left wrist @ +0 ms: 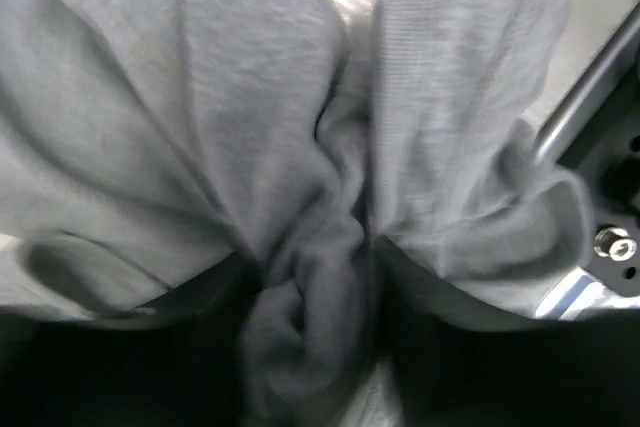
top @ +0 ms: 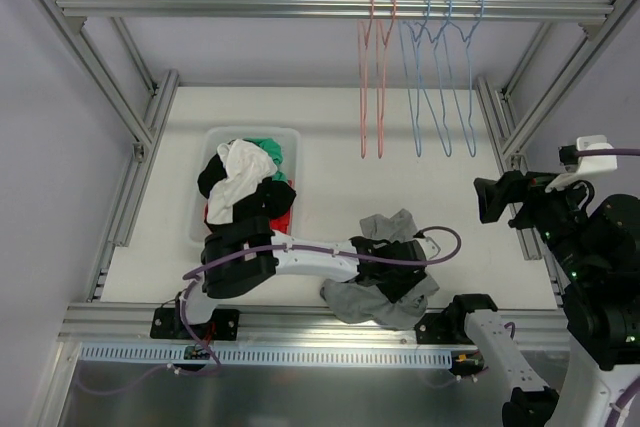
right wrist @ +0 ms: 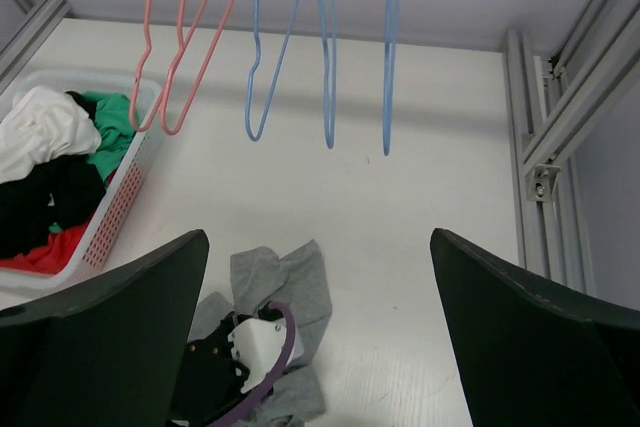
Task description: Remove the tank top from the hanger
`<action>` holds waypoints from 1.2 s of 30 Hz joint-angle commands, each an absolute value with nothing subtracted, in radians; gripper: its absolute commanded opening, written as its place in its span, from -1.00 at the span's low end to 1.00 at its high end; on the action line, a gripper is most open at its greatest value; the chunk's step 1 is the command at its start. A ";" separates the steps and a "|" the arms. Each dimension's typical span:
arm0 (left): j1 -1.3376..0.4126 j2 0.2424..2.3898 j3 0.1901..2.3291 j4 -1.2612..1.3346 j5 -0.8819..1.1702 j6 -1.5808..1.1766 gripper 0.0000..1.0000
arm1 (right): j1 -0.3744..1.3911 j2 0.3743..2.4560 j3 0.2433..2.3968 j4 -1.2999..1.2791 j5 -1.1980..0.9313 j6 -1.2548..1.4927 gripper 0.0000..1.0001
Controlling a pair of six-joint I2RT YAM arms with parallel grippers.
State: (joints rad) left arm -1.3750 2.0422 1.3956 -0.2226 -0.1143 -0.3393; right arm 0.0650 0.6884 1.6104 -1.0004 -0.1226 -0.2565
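The grey tank top (top: pixel 383 302) lies crumpled on the white table near the front edge, off any hanger. It also shows in the right wrist view (right wrist: pixel 290 282). My left gripper (top: pixel 400 269) rests on top of it. In the left wrist view the dark fingers (left wrist: pixel 120 367) are shut on a bunched fold of the grey fabric (left wrist: pixel 200 97). My right gripper (top: pixel 497 197) is raised at the right side, open and empty, its jaws wide apart (right wrist: pixel 318 247). Pink hangers (top: pixel 372 77) and blue hangers (top: pixel 440 77) hang bare on the rail.
A white basket (top: pixel 290 137) holding white, black, green and red clothes stands at the left of the table, also in the right wrist view (right wrist: pixel 125 187). Aluminium frame posts (top: pixel 500 127) border the table on both sides. The hangers dangle over the back middle.
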 commanded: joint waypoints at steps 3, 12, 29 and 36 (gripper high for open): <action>-1.371 2.056 1.341 -0.317 -0.207 -0.405 -1.00 | 0.061 0.615 1.553 -0.899 -0.245 -0.253 0.99; -1.361 1.548 1.223 -0.451 -0.616 -0.462 -1.00 | 0.061 0.538 1.490 -0.848 -0.215 -0.253 0.99; -0.938 1.158 1.512 -0.683 -0.631 -0.357 -1.00 | 0.061 0.499 1.474 -0.825 -0.216 -0.250 0.99; -0.709 1.201 1.539 -0.698 -0.457 -0.443 -1.00 | 0.061 0.497 1.473 -0.808 -0.227 -0.245 0.99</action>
